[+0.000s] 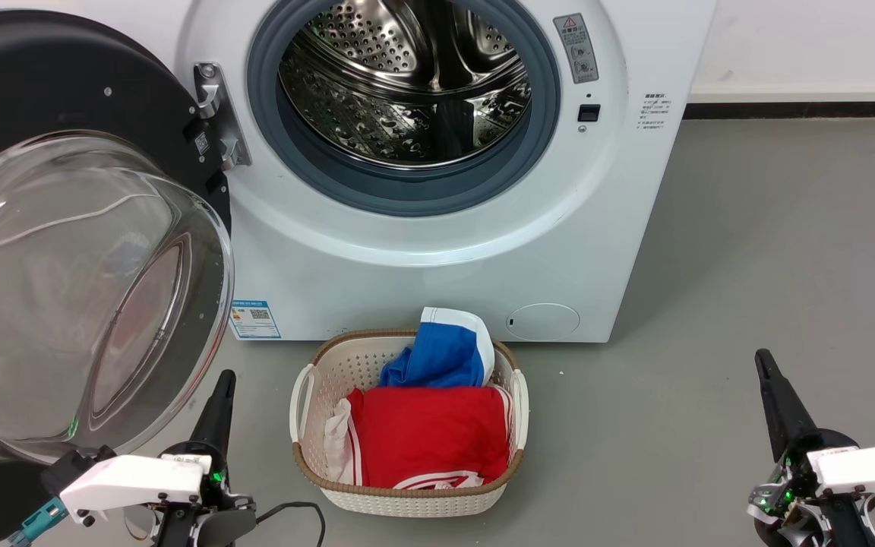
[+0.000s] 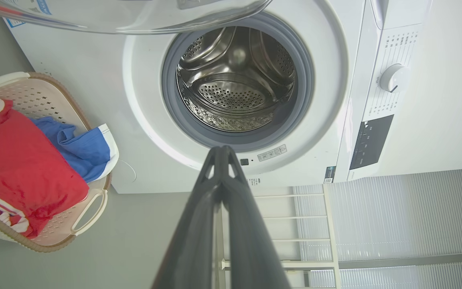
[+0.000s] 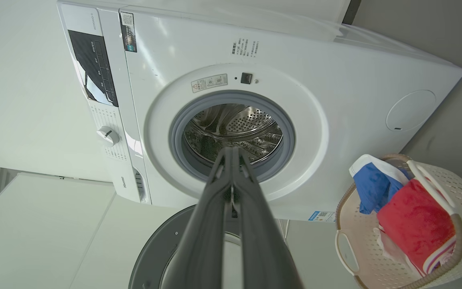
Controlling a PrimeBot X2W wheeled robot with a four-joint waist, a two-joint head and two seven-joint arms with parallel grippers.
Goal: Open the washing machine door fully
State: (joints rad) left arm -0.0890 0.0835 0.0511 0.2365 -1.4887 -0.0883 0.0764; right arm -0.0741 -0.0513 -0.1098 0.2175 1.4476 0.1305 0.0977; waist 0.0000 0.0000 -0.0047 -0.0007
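Observation:
The washing machine door (image 1: 65, 114), a black disc with a clear domed glass bowl (image 1: 80, 296), hangs swung wide out to the left on its metal hinge (image 1: 217, 114). The steel drum (image 1: 407, 83) stands exposed. The dome's rim (image 2: 134, 20) crosses the top of the left wrist view, and part of the black disc (image 3: 155, 253) appears low in the right wrist view. My left gripper (image 1: 223, 377) is shut and empty, just below the dome's lower edge, apart from it. Low at the right, my right gripper (image 1: 762, 357) is shut and empty.
A cream laundry basket (image 1: 407, 501) holding red and blue clothes sits on the grey floor in front of the machine, between my arms. A small round white flap (image 1: 542, 321) is low on the machine's front. White wall and skirting run at the right.

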